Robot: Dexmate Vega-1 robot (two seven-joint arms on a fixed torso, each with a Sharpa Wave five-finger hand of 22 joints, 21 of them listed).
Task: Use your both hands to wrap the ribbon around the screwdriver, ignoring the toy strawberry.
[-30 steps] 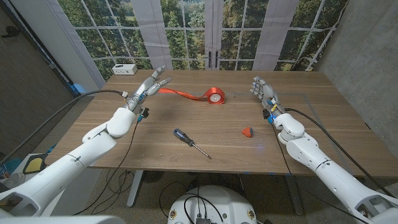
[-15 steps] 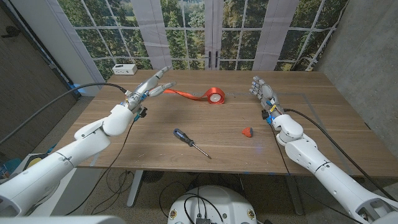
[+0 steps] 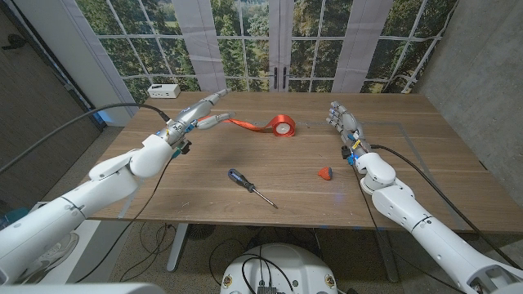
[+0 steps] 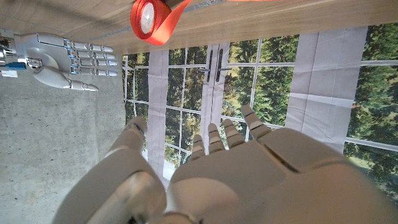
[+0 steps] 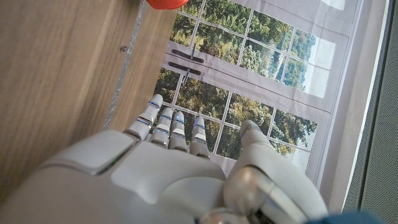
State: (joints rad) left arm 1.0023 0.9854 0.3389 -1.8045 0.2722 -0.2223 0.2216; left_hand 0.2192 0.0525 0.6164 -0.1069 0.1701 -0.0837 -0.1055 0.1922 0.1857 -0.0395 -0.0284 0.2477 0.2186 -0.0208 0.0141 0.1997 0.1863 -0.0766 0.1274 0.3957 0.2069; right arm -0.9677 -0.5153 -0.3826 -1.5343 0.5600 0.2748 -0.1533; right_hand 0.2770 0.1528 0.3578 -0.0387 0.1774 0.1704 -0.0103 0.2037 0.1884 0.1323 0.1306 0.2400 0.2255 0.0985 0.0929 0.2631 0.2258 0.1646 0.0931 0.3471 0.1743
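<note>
left hand point(image 3: 198, 114) held spread, empty, well above table, clear of loose tail of ribbon point(image 3: 270, 125) at far table middle; tail runs toward it; right hand point(image 3: 345, 120) spread, idle, farther off; screwdriver point(image 3: 251, 187) lies diagonal, nearer front edge

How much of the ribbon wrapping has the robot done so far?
None yet. The ribbon lies near the table's far edge, and the screwdriver lies bare nearer the front. The left hand is open high above the table, not yet at the ribbon's loose end, not gripping it. The right hand is open too. Grabbing and wrapping remain.
</note>
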